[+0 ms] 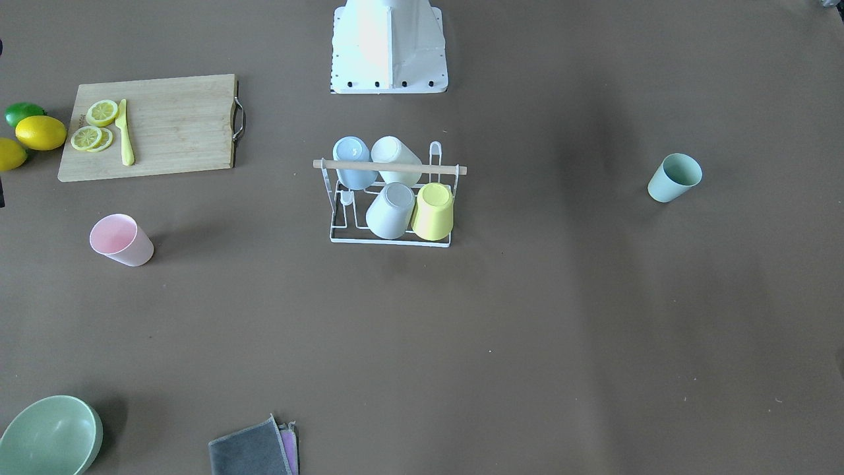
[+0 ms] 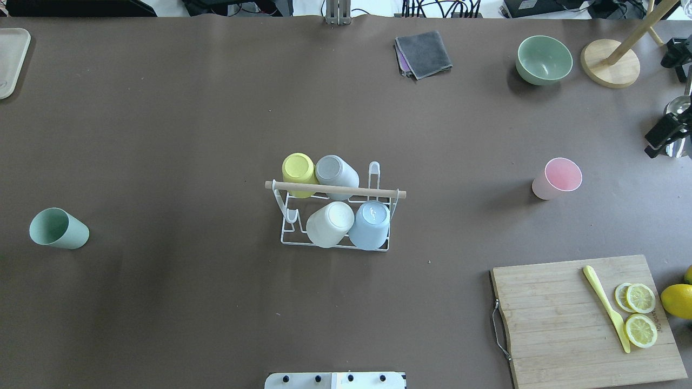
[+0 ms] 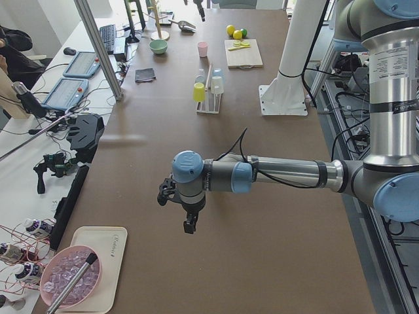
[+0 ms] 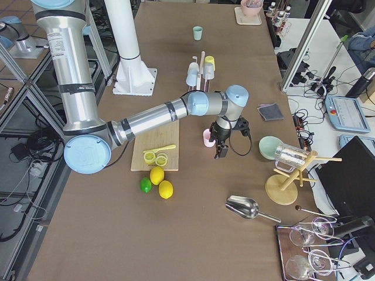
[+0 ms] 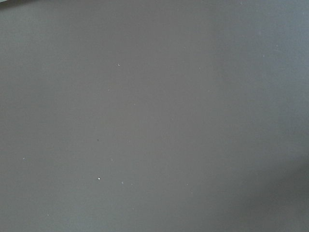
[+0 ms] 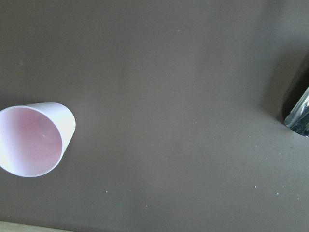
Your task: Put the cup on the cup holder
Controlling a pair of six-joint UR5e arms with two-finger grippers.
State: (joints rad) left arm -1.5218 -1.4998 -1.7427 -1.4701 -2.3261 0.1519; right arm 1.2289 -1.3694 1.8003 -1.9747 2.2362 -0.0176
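Four cups [image 1: 390, 210] are racked on the cup holder [image 1: 390, 169]; pink cup [image 1: 121, 240] and green cup [image 1: 674, 177] are unplaced; for left tool [image 3: 187, 219] and right tool [image 4: 222, 149], openness cannot be told.

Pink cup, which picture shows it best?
The overhead exterior view: the pink cup stands whole and unblocked, mouth up. The front-facing view shows it whole too; the right wrist view crops it; exterior left shows it tiny; in exterior right the right tool hides part.

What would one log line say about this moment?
cup holder: four cups on | pink cup, green cup: loose on table | left gripper, right gripper: no cup held
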